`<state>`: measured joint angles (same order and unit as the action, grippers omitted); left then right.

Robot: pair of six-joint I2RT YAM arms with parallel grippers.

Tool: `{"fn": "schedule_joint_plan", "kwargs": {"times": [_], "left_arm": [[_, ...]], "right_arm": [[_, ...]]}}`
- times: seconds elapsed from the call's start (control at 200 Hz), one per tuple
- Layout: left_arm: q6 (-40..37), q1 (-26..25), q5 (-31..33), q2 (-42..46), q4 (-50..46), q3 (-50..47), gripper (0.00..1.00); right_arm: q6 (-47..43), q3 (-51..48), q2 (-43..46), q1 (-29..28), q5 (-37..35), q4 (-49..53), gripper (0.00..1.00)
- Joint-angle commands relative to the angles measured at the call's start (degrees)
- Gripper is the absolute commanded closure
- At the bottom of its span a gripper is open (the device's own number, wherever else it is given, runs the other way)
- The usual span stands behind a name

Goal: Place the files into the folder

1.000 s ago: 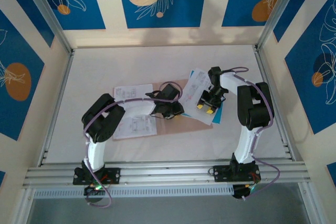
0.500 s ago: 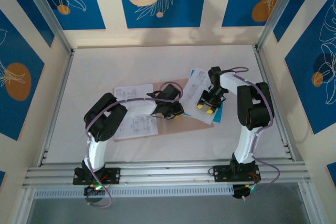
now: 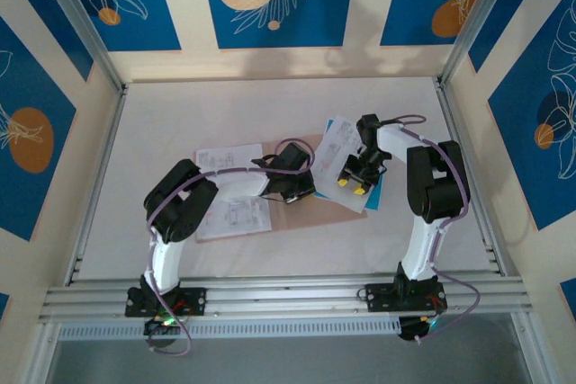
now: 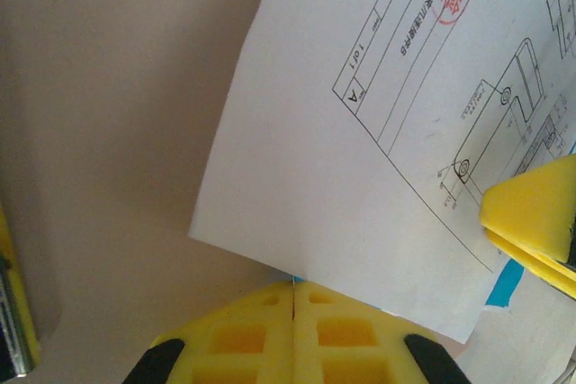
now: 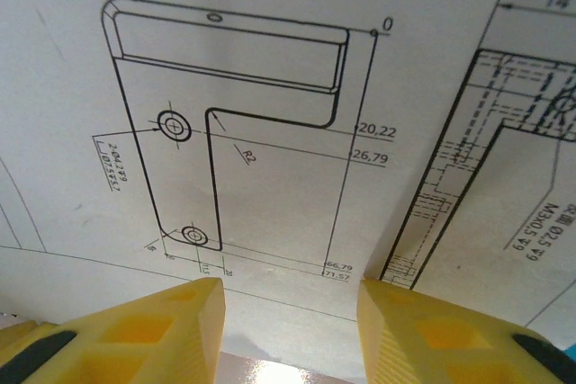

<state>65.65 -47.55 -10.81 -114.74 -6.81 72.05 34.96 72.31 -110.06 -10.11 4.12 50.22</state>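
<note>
Surface [image 3: 270, 105]: white and flat, with both arms reaching in from the near edge.

Folder [image 3: 324, 209]: lies flat near the middle, between the 2 arms.

Files, in 2 groups:
- Printed sheets [image 3: 229, 218] lie at the folder's left end.
- A skewed sheet [image 3: 340, 139] lies across the folder's right end.
- A blue sheet [image 3: 375, 193] peeks out beneath the skewed sheet's right edge.

Left claw [image 4: 294, 317]: fingers pressed fully together, low over the folder. The skewed sheet's near corner reaches the tips. I cannot tell whether any paper is pinched.

Right claw [image 5: 288, 330]: fingers well apart and empty, poised over the drawing close to its edge.

Risks, as judged:
- The skewed sheet overhangs the folder, so a push from 1 side would likely rotate it rather than seat it.
- Thin paper may buckle or crease if the tips drag across it.
- The blue sheet could slip separately and be left outside, as stacked sheets slide easily on each other.
- The 2 claws sit near each other, so a careless sweep could knock them together.
</note>
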Motion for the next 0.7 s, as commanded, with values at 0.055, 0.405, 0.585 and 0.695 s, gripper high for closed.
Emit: {"fn": "schedule_joint_plan", "kwargs": {"times": [0.055, 0.405, 0.585, 0.695], "left_arm": [[-0.50, -0.44, -0.47, 0.01, -1.03, -0.06, 1.00], [0.99, -0.09, 0.79, 3.62, 0.13, -5.30, 1.00], [1.00, -0.15, 0.60, 4.91, 0.41, -6.46, 1.00], [1.04, -0.09, 0.23, 5.46, 0.90, -6.88, 1.00]], "right_arm": [[-0.76, 0.88, 0.23, 0.13, -0.13, 1.56, 0.56], [-5.06, -3.38, 2.75, 3.66, -2.60, 3.44, 0.56], [-6.26, -4.65, 5.21, 4.40, -5.06, 4.39, 0.56], [-5.70, -4.15, 7.39, 4.11, -6.23, 4.31, 0.56]]}}
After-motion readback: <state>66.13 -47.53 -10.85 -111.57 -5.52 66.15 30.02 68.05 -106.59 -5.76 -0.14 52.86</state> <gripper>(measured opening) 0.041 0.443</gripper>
